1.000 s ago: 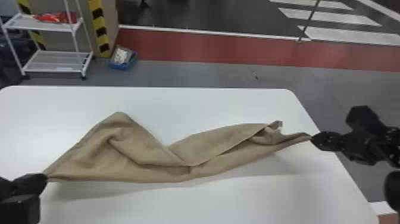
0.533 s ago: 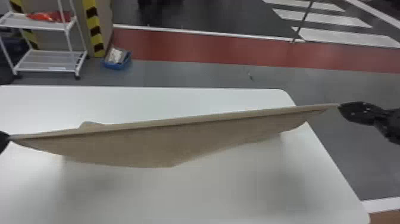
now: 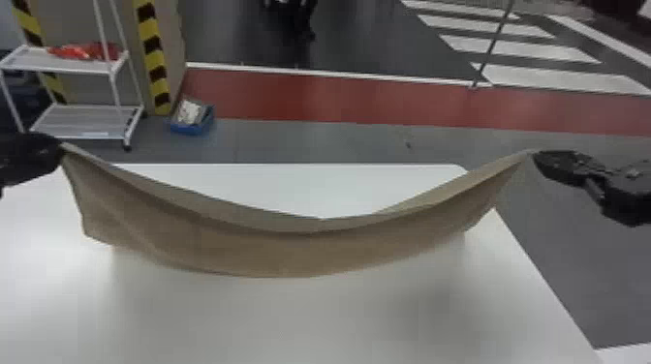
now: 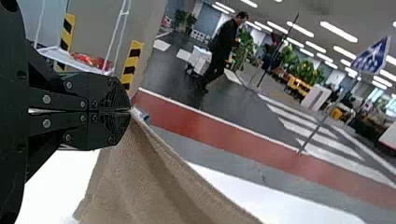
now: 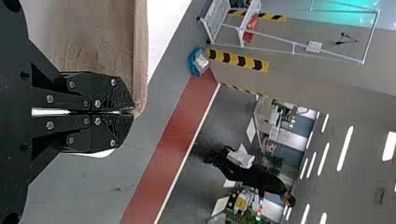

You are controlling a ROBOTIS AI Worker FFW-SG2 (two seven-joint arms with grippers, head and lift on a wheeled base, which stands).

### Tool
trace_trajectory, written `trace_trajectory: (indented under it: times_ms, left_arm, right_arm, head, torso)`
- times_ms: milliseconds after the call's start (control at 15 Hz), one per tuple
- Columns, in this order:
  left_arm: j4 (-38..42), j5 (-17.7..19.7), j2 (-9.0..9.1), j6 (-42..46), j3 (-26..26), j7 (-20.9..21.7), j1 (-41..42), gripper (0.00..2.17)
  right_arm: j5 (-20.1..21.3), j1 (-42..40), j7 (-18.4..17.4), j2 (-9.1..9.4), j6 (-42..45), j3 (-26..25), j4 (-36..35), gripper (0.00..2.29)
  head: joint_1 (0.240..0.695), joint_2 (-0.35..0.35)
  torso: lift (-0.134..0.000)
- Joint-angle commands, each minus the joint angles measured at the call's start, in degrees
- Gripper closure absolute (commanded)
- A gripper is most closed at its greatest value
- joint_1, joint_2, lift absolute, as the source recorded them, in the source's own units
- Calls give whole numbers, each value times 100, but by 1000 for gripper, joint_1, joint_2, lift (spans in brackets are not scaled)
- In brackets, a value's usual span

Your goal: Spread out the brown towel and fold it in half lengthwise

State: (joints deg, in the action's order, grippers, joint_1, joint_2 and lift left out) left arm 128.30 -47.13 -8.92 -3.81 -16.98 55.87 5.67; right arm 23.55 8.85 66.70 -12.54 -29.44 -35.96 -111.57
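Past the far side of the white table (image 3: 310, 319), a grey floor (image 3: 339, 145) can be seen, with a white cart (image 3: 87, 121) and a small blue box (image 3: 191, 128) beyond the table's far left part. The brown towel (image 3: 290, 251) is held up over the table like a droopy swing, high at both ends and low in the middle. One end is pinched tight by the left gripper (image 4: 130, 110), over the table's left side. The other end is pinched tight by the right gripper (image 5: 134, 112), out past the table's right edge. Whether the table is touched by the low part cannot be told.

The spreading out seems to be under way, and no lengthwise fold has been made. If the towel is let down with that dip in it, wrinkles could be left on the table. If too hard a pull is given, a corner could be slipped loose, since only a little cloth seems to be pinched. If it is put down too far right, an end could be left hanging off the table.
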Motion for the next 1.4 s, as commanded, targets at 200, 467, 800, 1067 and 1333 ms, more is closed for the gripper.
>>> trace_trajectory:
  times_ms: [200, 467, 800, 1067, 1333]
  left_arm:
    - [-1861, -314, 153, -740, 784, -498, -2193, 1376]
    - [-3258, -411, 206, -740, 1039, -902, -3537, 1372]
    - [-3223, -332, 171, -881, 792, -928, -3819, 1372]
    - [-2529, -235, 65, 121, 335, -1095, -1973, 1372]
    - [-1782, -15, -163, 912, -157, -1210, -294, 1372]
  right_arm:
    - [510, 1216, -1151, -29, -1007, 959, 821, 1116]
    - [809, 2490, -1555, -73, -1288, 1539, 1647, 1116]
    - [642, 2903, -1493, -275, -1991, 1513, 1762, 1116]
    - [229, 680, -1203, -275, -1183, 1223, 566, 1116]
    - [-61, -1008, -931, -20, -145, 757, -365, 1116]
  head:
    - [511, -168]
    - [423, -150]
    - [286, -136]
    - [364, -120]
    - [562, -107]
  torso:
    - [-124]
    - [-124]
    - [-124]
    - [-124]
    - [-124]
